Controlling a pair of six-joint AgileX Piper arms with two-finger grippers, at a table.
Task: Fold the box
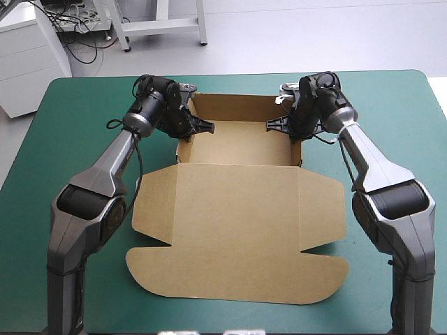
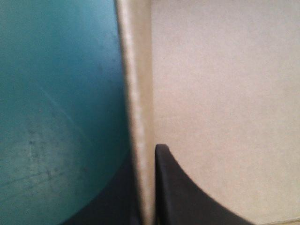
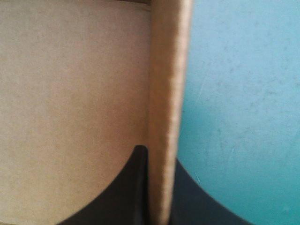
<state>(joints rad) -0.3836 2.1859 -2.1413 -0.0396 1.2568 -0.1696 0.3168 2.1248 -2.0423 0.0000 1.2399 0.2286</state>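
**Box (image 1: 237, 209) half raised, both sides being pinched**

The box is being worked at the far half of the desk (image 1: 70, 125). Its tray end is lying toward the far edge. The lid (image 1: 237, 276) is being left flat, spread toward the near edge.

The back wall (image 1: 234, 107) is being shown upright. The left wall (image 1: 183, 148) and right wall (image 1: 296, 152) are being shown raised as well.

The left pincer (image 1: 192, 129) is being closed almost fully on the left wall. In its wrist view the board's edge is being clamped between the black fingers, one finger on the tray side, the other on the teal-green cover side.

The right pincer (image 1: 279, 125) is being closed the same way on the right wall. One finger is being pressed inside the tray and the other outside it.

Judgement: both walls are being gripped from above so that they are being kept upright against the spring of the creases. The mirrored hold is probably being used so that the tray is not being dragged sideways. A thin, near-shut grip suits a single sheet of board.

Judgement: the tray is being formed but is not yet locked. Whether any flaps are being tucked at the corners cannot be told. The lid is untouched.

Risk, as a guess: if one side is released first, that wall may be sprung outward.
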